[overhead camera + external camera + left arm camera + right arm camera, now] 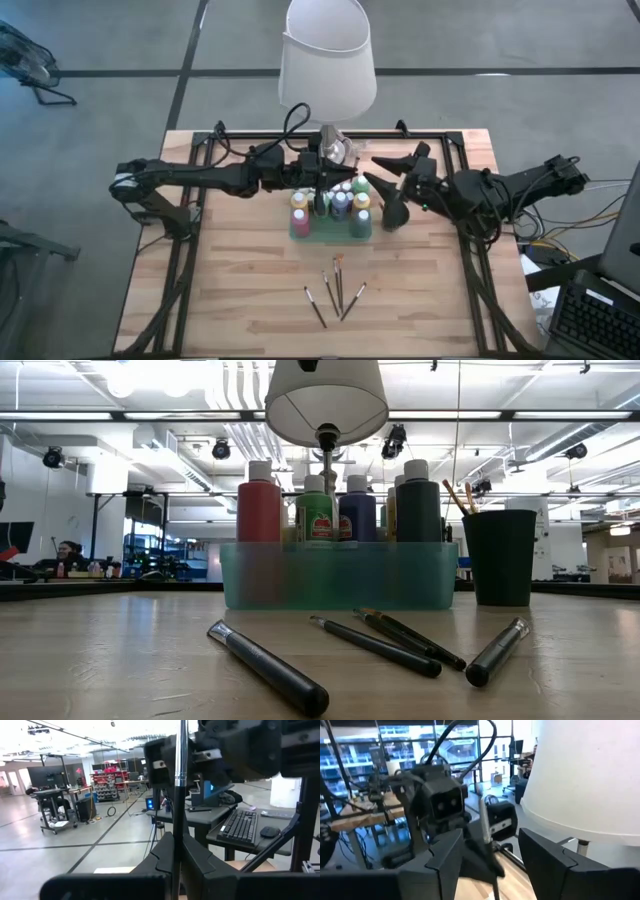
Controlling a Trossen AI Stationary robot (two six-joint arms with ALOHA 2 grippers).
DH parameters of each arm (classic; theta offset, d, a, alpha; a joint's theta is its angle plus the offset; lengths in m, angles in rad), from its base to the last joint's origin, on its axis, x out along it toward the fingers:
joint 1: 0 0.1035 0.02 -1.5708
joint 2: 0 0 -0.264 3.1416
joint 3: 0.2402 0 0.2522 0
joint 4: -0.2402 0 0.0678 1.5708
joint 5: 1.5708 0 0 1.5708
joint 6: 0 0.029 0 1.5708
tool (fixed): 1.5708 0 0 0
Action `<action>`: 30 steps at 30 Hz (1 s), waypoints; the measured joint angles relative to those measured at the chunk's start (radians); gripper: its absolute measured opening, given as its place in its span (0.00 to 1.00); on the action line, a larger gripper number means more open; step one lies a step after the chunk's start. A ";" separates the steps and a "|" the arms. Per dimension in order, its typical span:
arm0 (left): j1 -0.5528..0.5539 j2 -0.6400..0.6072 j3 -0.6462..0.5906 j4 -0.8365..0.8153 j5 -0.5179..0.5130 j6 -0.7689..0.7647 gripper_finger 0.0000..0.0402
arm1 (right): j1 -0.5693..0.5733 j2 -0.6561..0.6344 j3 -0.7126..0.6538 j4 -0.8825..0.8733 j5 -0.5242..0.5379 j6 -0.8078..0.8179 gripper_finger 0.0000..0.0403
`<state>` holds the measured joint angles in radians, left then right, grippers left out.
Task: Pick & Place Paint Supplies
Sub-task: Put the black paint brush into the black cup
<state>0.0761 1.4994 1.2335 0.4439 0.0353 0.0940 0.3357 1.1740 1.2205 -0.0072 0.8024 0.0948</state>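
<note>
The left gripper (322,172) hangs over the back of the green tray (330,232), near the lamp (327,55). Its two fingers are pinched together on a thin paintbrush (178,795) that stands straight up between them. The tray sits in the middle of the wooden table (230,280). It is full of little paint bottles (331,204) with white caps. From the low view you can see a red bottle (259,505), a green one (317,512) and a blue one (357,509) standing up in it. Four more brushes (335,290) lie flat on the table in front of the tray, close to each other. Just to the right of the tray stands a black cup (394,213) with a few brushes (459,495) sticking out of it. The right gripper (392,166) waits behind that cup, next to the lamp. Its fingers are spread apart and hold nothing.
</note>
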 joint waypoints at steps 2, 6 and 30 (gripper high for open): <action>-0.001 0.000 0.000 -0.009 0.000 0.000 0.04 | -0.011 0.002 0.000 0.021 0.000 -0.001 0.48; -0.001 0.000 0.000 -0.021 0.000 0.000 0.04 | -0.044 0.006 0.000 0.043 -0.071 0.004 0.47; 0.000 0.000 0.000 -0.034 0.003 0.007 0.04 | -0.142 0.039 0.000 0.120 -0.222 -0.027 0.24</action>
<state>0.0757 1.4994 1.2335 0.4095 0.0383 0.1013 0.1933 1.2132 1.2209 0.1123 0.5803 0.0676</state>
